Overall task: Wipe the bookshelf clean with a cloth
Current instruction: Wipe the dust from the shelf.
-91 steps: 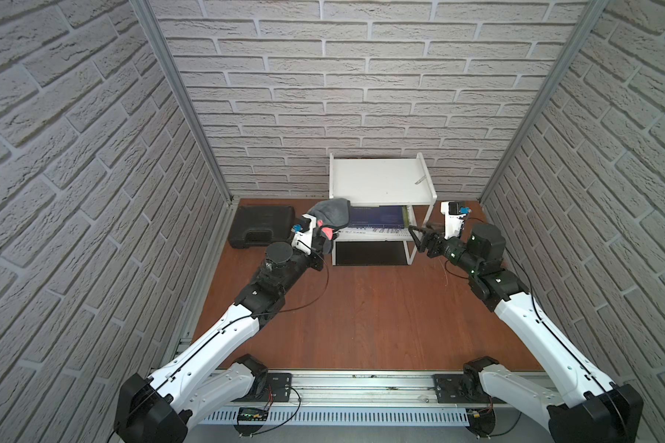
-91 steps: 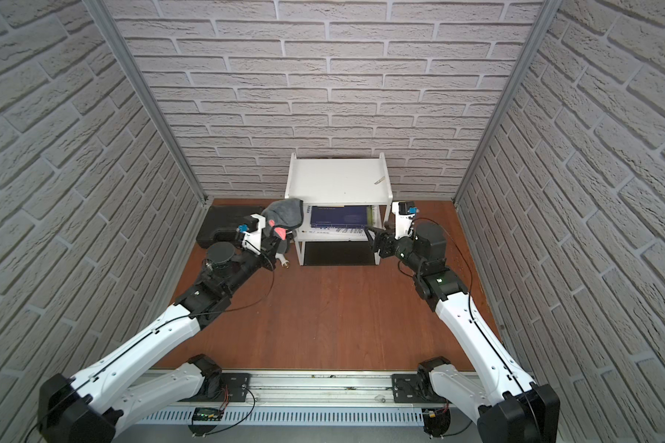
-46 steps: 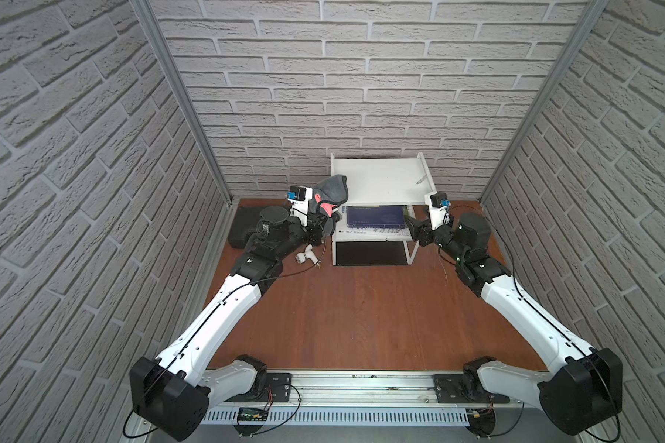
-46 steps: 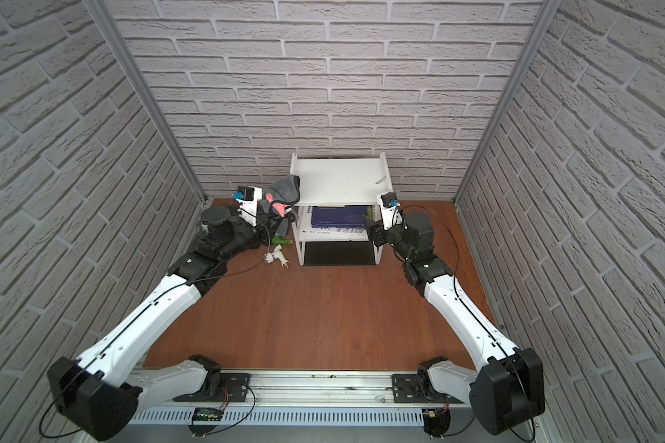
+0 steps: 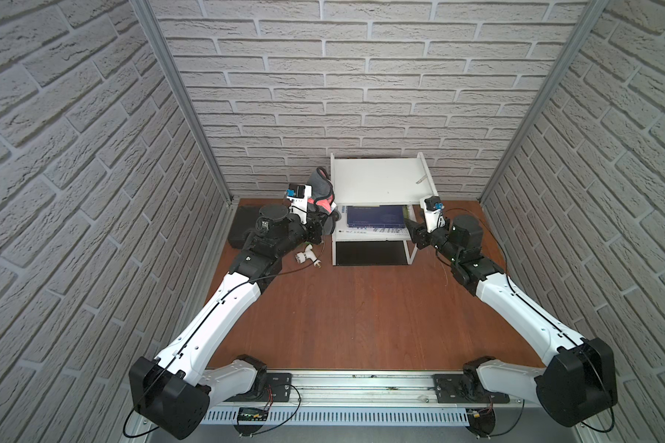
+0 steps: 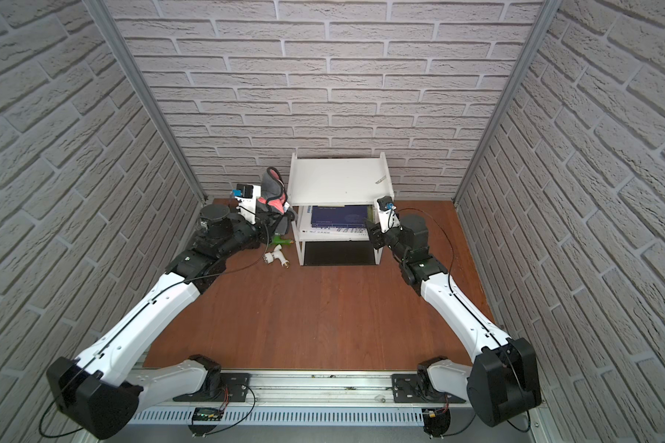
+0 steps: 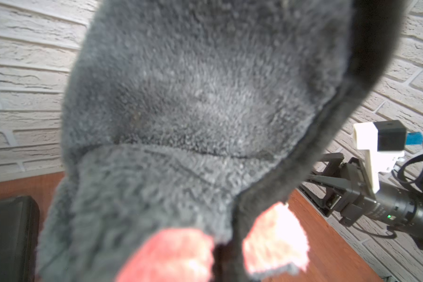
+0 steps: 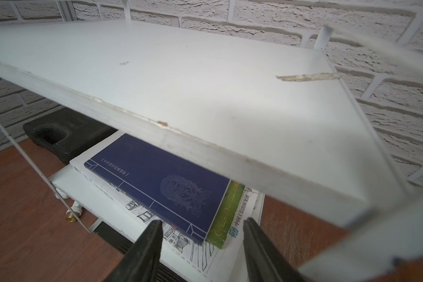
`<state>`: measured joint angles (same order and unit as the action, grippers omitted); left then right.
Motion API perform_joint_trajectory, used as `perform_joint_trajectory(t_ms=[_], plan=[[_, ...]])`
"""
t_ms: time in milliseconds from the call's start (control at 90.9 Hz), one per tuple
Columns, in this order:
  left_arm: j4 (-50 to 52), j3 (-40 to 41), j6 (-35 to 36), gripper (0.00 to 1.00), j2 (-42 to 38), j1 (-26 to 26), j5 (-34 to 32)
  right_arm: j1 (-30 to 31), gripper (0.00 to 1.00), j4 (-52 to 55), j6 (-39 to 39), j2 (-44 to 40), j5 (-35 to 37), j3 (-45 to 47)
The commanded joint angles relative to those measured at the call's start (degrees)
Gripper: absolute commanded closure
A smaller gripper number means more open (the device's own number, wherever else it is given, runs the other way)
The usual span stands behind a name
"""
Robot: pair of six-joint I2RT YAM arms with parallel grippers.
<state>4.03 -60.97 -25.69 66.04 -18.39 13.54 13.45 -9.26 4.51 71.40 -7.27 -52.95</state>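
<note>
The white two-tier bookshelf point(image 5: 377, 180) point(image 6: 338, 180) stands against the back wall; its top board point(image 8: 205, 80) is bare apart from a chipped strip point(image 8: 305, 77) near one edge. My left gripper point(image 5: 323, 210) is shut on the cloth point(image 5: 320, 188) point(image 6: 271, 187), grey with pink showing, bunched upright beside the shelf's left edge at top-board height. The cloth point(image 7: 193, 109) fills the left wrist view and hides the jaws. My right gripper point(image 8: 203, 227) point(image 5: 407, 224) is open and empty at the shelf's right front corner, level with the lower tier.
A blue book point(image 8: 161, 183) point(image 5: 375, 214) lies on a green book point(image 8: 227, 214) and printed sheets on the lower tier. A black tool case point(image 5: 240, 226) point(image 8: 69, 136) sits left of the shelf. A white pipe fitting point(image 5: 306, 257) point(image 6: 275, 257) lies on the wooden floor near the shelf's left leg.
My left arm raised the cloth and kept it at the shelf's left side. My right gripper moved in toward the shelf's right front corner and its jaws narrowed.
</note>
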Motion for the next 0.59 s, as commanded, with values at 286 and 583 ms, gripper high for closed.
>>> perform_joint_trajectory(t_ms=[286,583], plan=[[-3.6,-2.34,-3.2,1.0,1.86,14.85,25.22,-1.06,0.47,-4.48,-3.02,2.6,2.51,-0.89],[-7.25,-15.6,-2.08,1.0,18.11,14.58,35.68,-1.06,0.52,-3.96,-3.35,2.58,1.03,-1.2]])
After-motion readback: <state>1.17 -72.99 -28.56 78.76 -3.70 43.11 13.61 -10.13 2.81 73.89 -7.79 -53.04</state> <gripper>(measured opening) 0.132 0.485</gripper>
